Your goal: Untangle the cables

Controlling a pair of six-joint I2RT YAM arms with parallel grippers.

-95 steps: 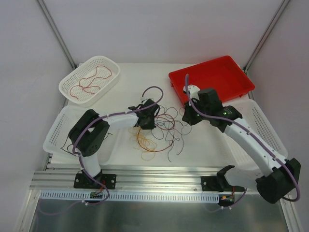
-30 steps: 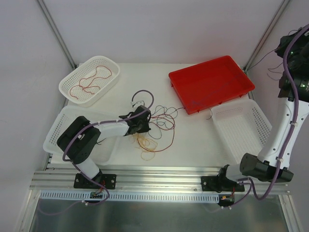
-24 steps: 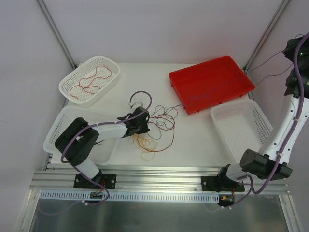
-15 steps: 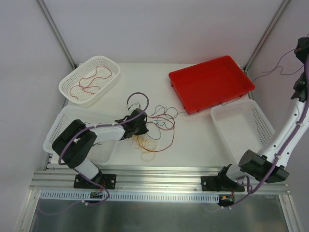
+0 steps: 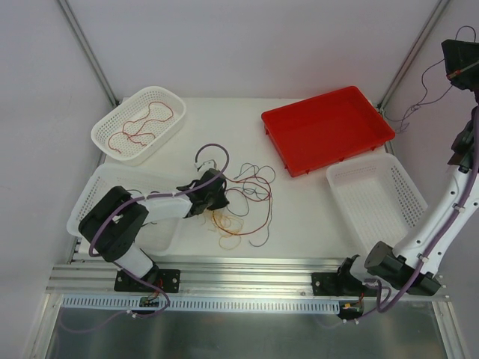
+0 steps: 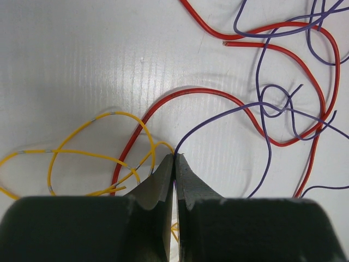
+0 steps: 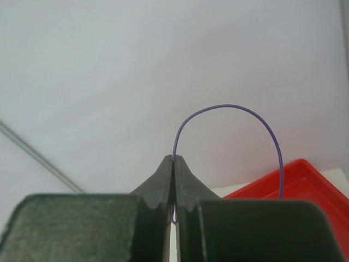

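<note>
White table (image 5: 314, 217), tangled cables (image 5: 228, 221) at centre, red tray (image 5: 327, 129) far right, white mesh baskets (image 5: 165, 138) around

pale walls (image 5: 224, 45), white table (image 5: 303, 213), metal rail (image 5: 247, 280)

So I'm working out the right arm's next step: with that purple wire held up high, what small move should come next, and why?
Probably lower the right gripper toward the red tray and let go there. Its jaws are shut on a purple wire that appears to hang free of the clump, which the left gripper pins by a purple strand.
</note>
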